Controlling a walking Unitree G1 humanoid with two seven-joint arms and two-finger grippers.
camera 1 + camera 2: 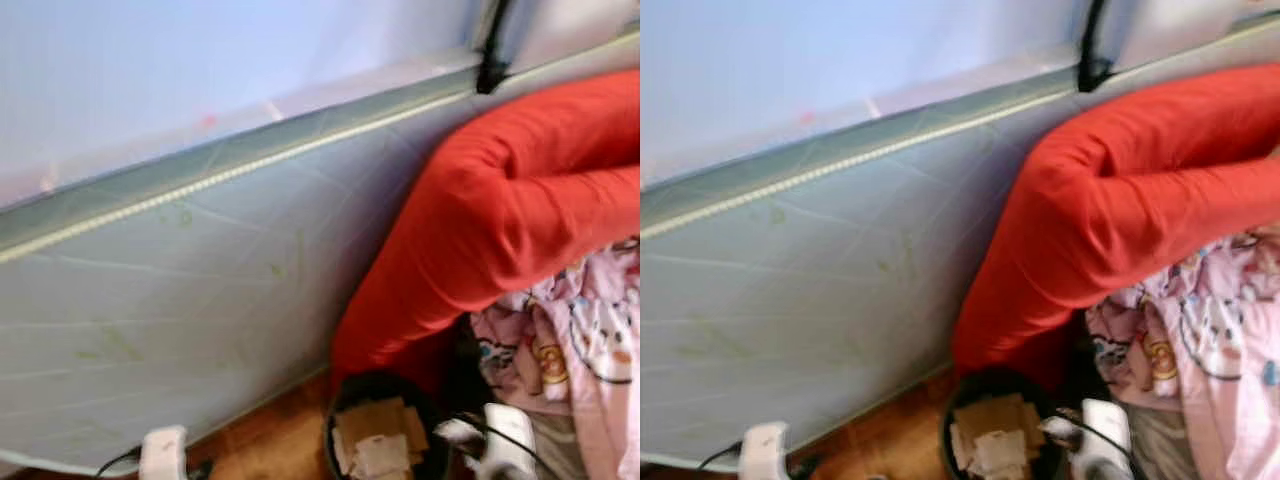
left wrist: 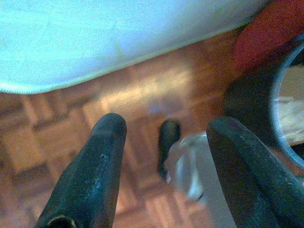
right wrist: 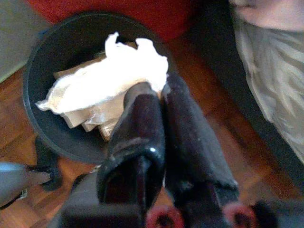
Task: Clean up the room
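bin [image 1: 345, 400] cut off below

Parquet floor [image 1: 265, 440] carries black bin [image 1: 345, 400] of cardboard scraps [image 1: 375, 435], beside red cushion [image 1: 500, 200]; mattress [image 1: 150, 330] stands left.

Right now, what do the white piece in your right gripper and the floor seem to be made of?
The white piece in the right gripper looks like tissue or thin paper: matte, crumpled, ragged edges. The floor looks like wood parquet, slightly glossy: small brown blocks in a pattern, with a soft sheen.
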